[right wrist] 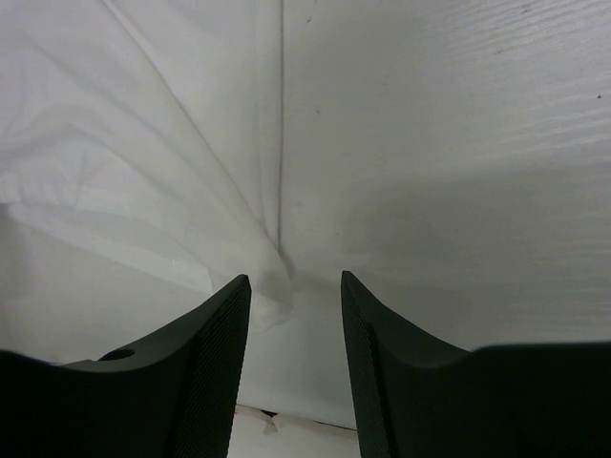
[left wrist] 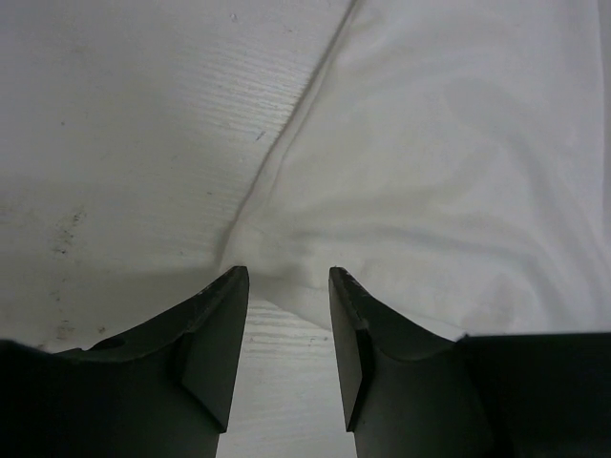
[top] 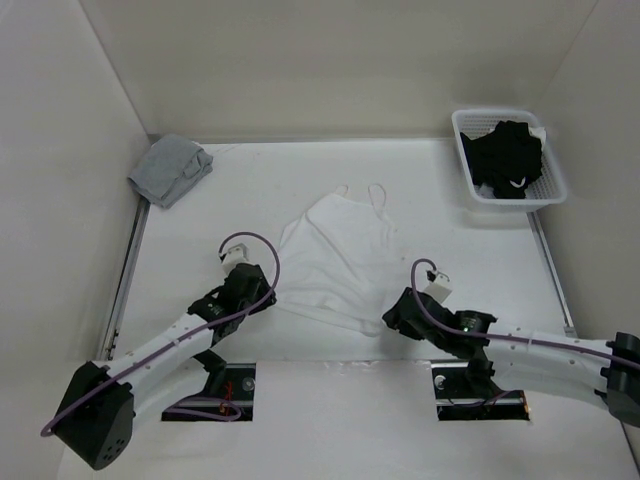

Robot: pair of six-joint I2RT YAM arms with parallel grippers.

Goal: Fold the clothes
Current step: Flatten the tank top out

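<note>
Left gripper (left wrist: 288, 277): jaws apart, at 8 o'clock corner of white camisole (top: 335, 255) lying flat; right gripper (right wrist: 296, 279): jaws apart, at its 5 o'clock corner.

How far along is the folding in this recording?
Done: the thin white sleeveless camisole lies spread out on the white table, straps toward the far side. In hand: the left fingers and right fingers stand open, one pair at each near hem corner, gripping nothing. Left: every fold; none shows clearly yet.
</note>
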